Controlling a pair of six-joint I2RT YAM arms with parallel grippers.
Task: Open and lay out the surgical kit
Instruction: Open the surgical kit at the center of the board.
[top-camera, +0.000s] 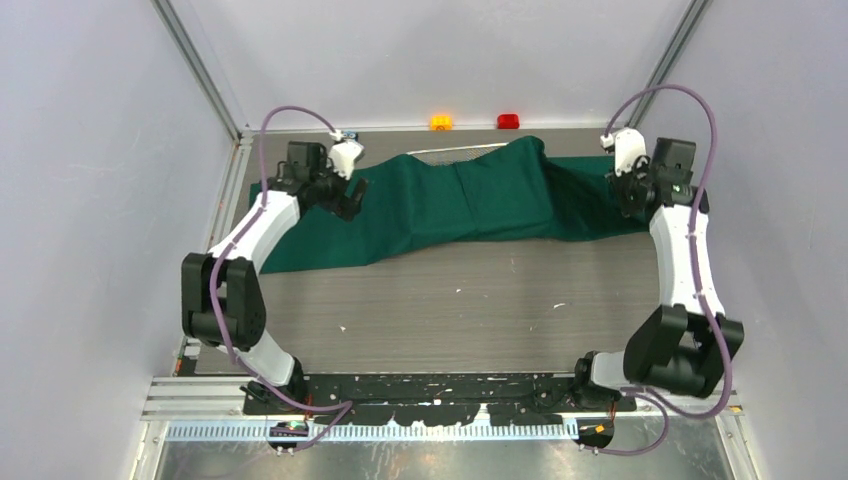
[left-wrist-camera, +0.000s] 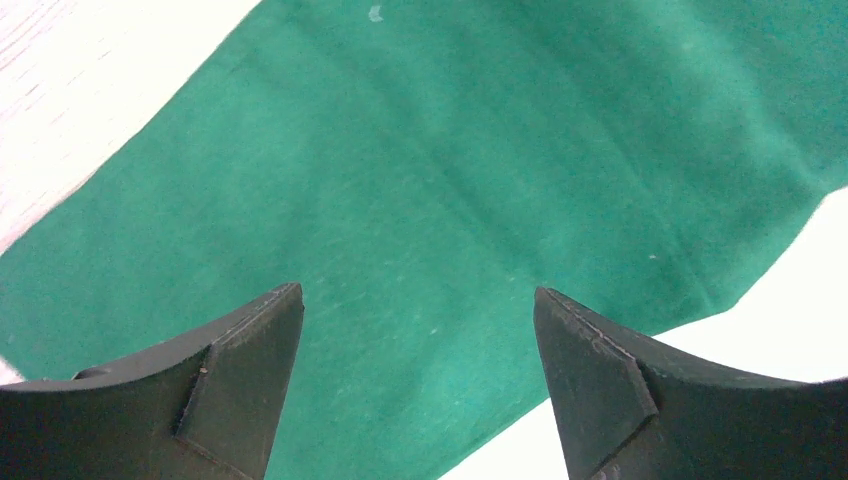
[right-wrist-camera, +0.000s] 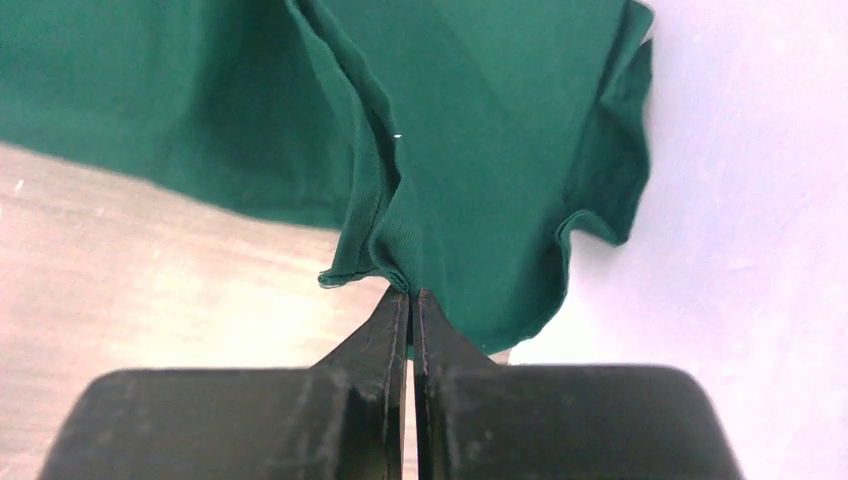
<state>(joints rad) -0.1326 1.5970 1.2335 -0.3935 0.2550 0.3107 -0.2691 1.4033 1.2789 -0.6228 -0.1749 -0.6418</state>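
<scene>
The dark green cloth wrap lies spread across the far half of the table, humped in the middle over the kit. A strip of the silver wire-mesh tray shows at the cloth's far edge. The instruments and packet are hidden. My left gripper hovers over the cloth's left part. In the left wrist view it stands open above flat cloth, with nothing between the fingers. My right gripper is at the cloth's right end. There it is shut, pinching a folded hem of the cloth.
An orange block and a red block sit against the back wall. Grey enclosure walls stand close on both sides. Bare wood-grain tabletop stretches between the cloth and the arm bases.
</scene>
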